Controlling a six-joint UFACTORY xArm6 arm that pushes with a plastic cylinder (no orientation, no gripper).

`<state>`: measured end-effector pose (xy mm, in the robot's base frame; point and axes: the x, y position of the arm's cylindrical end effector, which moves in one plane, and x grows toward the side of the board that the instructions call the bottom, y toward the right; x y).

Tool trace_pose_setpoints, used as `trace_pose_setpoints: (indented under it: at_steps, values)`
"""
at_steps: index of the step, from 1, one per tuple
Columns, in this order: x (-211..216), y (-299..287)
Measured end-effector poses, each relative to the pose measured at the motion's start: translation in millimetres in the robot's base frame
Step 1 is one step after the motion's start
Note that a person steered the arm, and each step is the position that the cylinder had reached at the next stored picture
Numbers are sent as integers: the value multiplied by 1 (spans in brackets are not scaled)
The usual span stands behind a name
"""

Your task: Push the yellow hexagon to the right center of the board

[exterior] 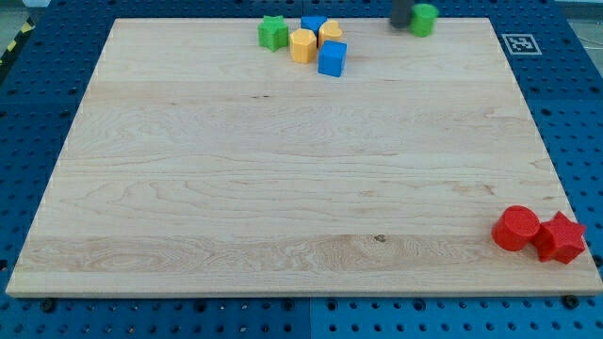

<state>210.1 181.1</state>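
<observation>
The approach step was in hand: my tip [400, 25] stood at the far edge, touching the green cylinder [424, 19], holding nothing. The yellow hexagon [302, 45] sat left of it in the far cluster, beside a blue cube [332, 58]; the next move probably called for rounding to its left side.

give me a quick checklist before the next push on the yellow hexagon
1. Yellow hexagon found, in the cluster at the view's top: ok.
2. My tip beside the hexagon: not ok, it sits by the green cylinder.
3. Hexagon free of neighbours: not ok, the blue cube and second yellow block crowd its right.
4. Right centre free: ok; red cylinder and red star sit lower.
5. Exact tip contact: cannot tell.
</observation>
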Motion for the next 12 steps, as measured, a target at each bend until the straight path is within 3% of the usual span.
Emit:
trace_pose_setpoints:
  at_steps: [1,2,3,4,6,7,8,9,11,12]
  values:
    - [26,56]
    - [86,66]
    - [120,116]
    - [114,164]
    - [-17,138]
    - [-10,82]
    - [64,-29]
    - [91,-40]
    - [74,78]
    - [70,78]
